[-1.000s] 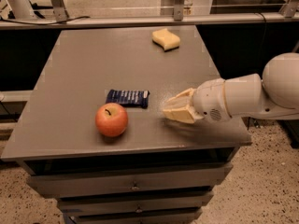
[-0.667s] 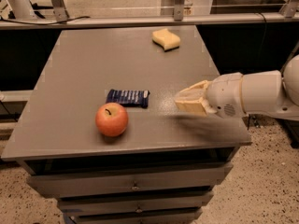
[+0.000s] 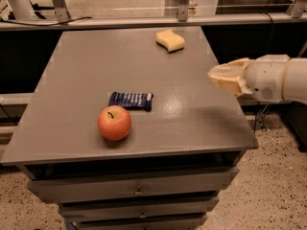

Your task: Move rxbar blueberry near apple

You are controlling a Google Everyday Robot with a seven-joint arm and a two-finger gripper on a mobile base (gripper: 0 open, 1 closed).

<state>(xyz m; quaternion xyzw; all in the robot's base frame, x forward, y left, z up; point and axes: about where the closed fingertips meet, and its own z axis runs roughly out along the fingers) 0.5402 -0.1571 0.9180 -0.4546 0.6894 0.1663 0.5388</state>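
Note:
The rxbar blueberry [image 3: 130, 100], a flat dark navy bar with white print, lies on the grey table [image 3: 86, 61] just behind and to the right of the apple. The apple [image 3: 114, 122] is round and red-orange with a dark stem, near the front left. The two sit almost touching. My gripper [image 3: 218, 76] is at the table's right edge, raised above the surface and well to the right of the bar. It holds nothing that I can see.
A pale yellow wavy sponge [image 3: 170, 40] lies at the back right of the table. Drawers [image 3: 136, 191] sit under the tabletop. A rail [image 3: 144, 21] runs behind the table. Speckled floor lies to the right.
My gripper has pulled back to the right and upward, away from the bar toward the table's right edge. The bar and apple have not moved.

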